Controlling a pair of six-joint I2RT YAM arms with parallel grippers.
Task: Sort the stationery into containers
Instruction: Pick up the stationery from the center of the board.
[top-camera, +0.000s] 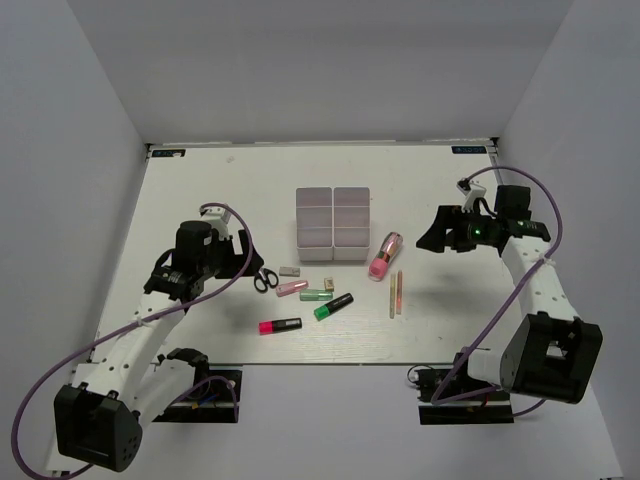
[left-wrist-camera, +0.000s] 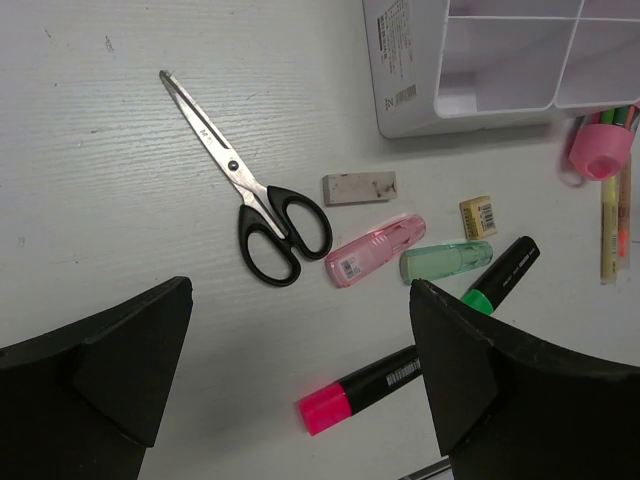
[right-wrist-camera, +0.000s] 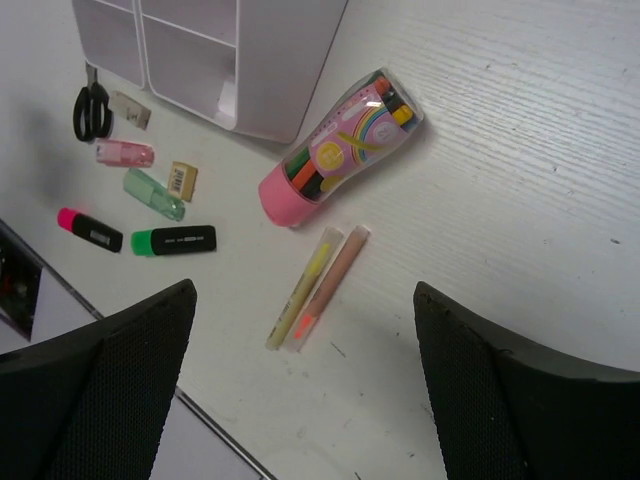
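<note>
At eight o'clock of the white translucent bins, flat-lying black-handled scissors could slip both arms' spread jaws.

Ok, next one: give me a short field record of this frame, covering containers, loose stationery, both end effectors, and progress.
containers: white bin block, nothing seen inside
scissors: black-handled scissors, flat, leftmost item
highlighters: pink highlighter and green highlighter, lying near the arms
tube: fat pink tube, lying by the bins' right side
sticks: two thin sticks, side by side near the tube
left end effector: open, empty
right end effector: open, empty
progress: nothing sorted yet
</note>
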